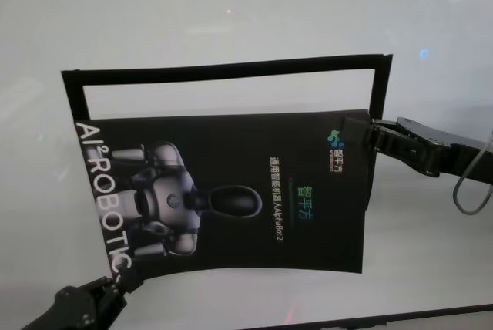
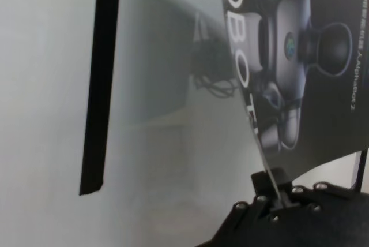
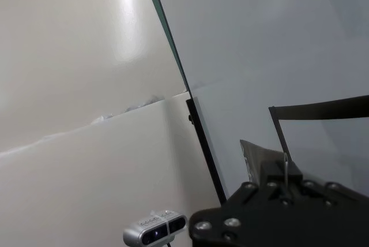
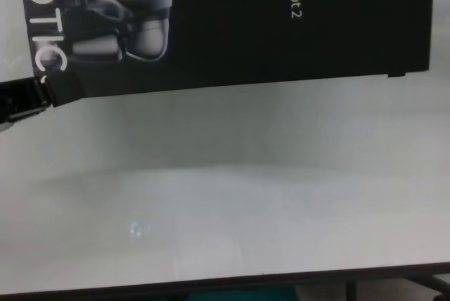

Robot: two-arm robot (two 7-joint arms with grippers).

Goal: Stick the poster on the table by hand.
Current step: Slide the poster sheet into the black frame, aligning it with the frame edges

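Observation:
The black glossy poster (image 1: 231,183) with the grey-white robot picture and white "ROBOTIC" letters hangs over the white table (image 1: 231,14). My left gripper (image 1: 112,284) is shut on its near left corner; the left wrist view shows the thin sheet edge pinched in that gripper (image 2: 277,192). My right gripper (image 1: 362,133) is shut on the far right corner, and the pinch also shows in the right wrist view (image 3: 285,172). In the chest view the poster's lower part (image 4: 281,34) sits near the top, with the left gripper (image 4: 35,93) at its corner.
Thin black strips (image 1: 231,68) form a frame on the table behind and beside the poster; one shows in the left wrist view (image 2: 101,85). A grey cable loop (image 1: 470,183) hangs by the right arm. The table's dark front edge (image 4: 211,285) runs close below.

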